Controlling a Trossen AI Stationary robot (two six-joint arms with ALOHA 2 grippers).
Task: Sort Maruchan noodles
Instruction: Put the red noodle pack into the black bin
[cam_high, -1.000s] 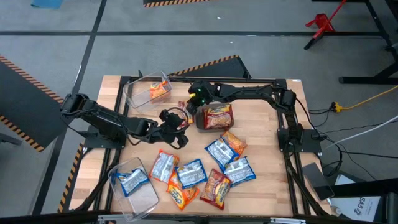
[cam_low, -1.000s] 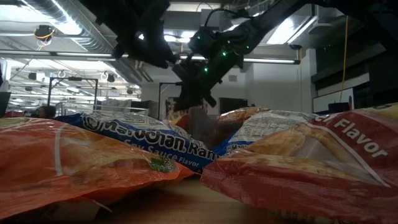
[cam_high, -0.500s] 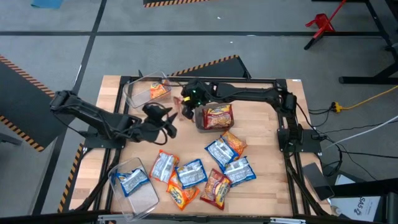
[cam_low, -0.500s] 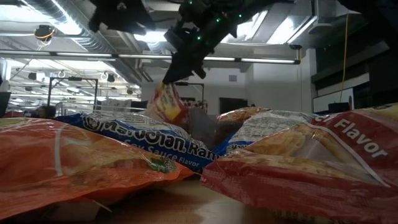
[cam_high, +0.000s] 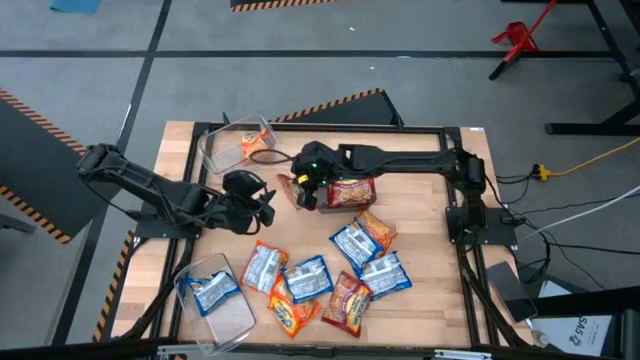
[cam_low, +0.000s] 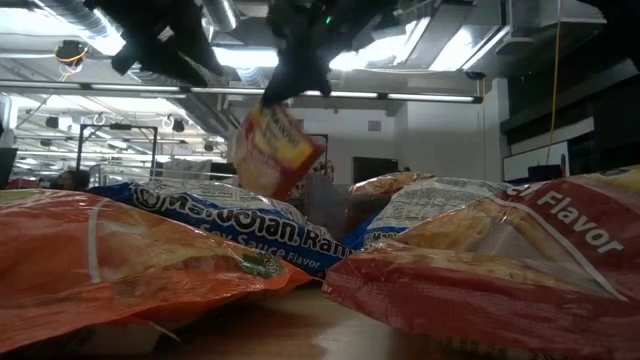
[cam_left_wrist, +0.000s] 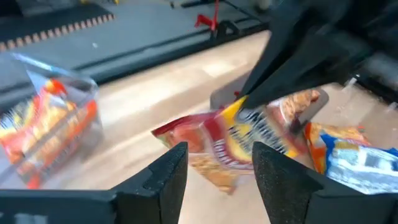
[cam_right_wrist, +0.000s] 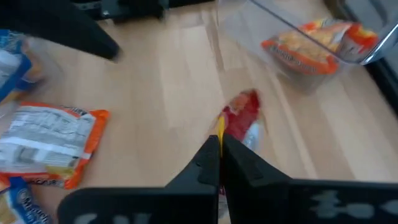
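One red packet (cam_low: 272, 150) hangs from my right end effector (cam_right_wrist: 219, 163), pinched by a corner above the middle of the worktop (cam_high: 420, 215); its print is blurred. My left end effector (cam_left_wrist: 216, 165) waits just beside it, fingers apart, holding nothing. The other noodle packets (cam_high: 335, 270) lie heaped toward the worktop's near edge. Two clear bins (cam_high: 238, 143) each hold a packet. Wood-plank top; grey floor around, ceiling lights behind.
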